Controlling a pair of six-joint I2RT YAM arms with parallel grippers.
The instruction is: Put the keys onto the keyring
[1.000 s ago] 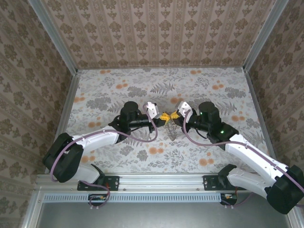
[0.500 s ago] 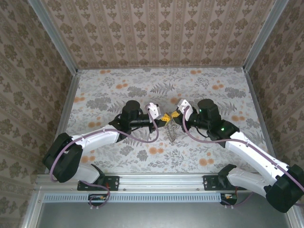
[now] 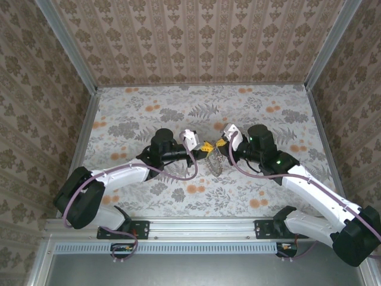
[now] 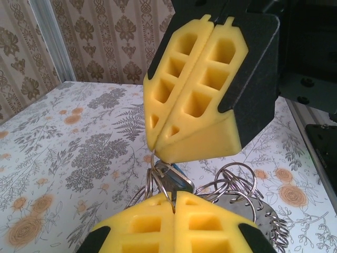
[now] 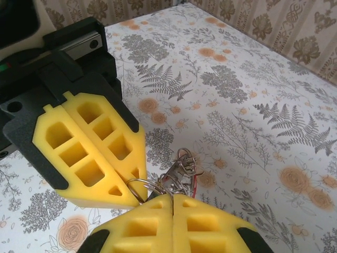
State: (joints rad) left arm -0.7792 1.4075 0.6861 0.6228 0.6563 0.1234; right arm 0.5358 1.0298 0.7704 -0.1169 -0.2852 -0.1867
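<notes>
Fingers pressing fully shut, tip to tip, the left gripper and right gripper are both pinching the keyring (thin wire bridging them). The keys are dangling at the right gripper's one o'clock, equally near both.

Right gripper at bottom edge, yellow pads pressed together, thin keyring pinched at tip. Left gripper up-left of right gripper, pads also together, tip touching same keyring. Keys with small rings bunched just above right gripper tip, hanging over floral table
</notes>
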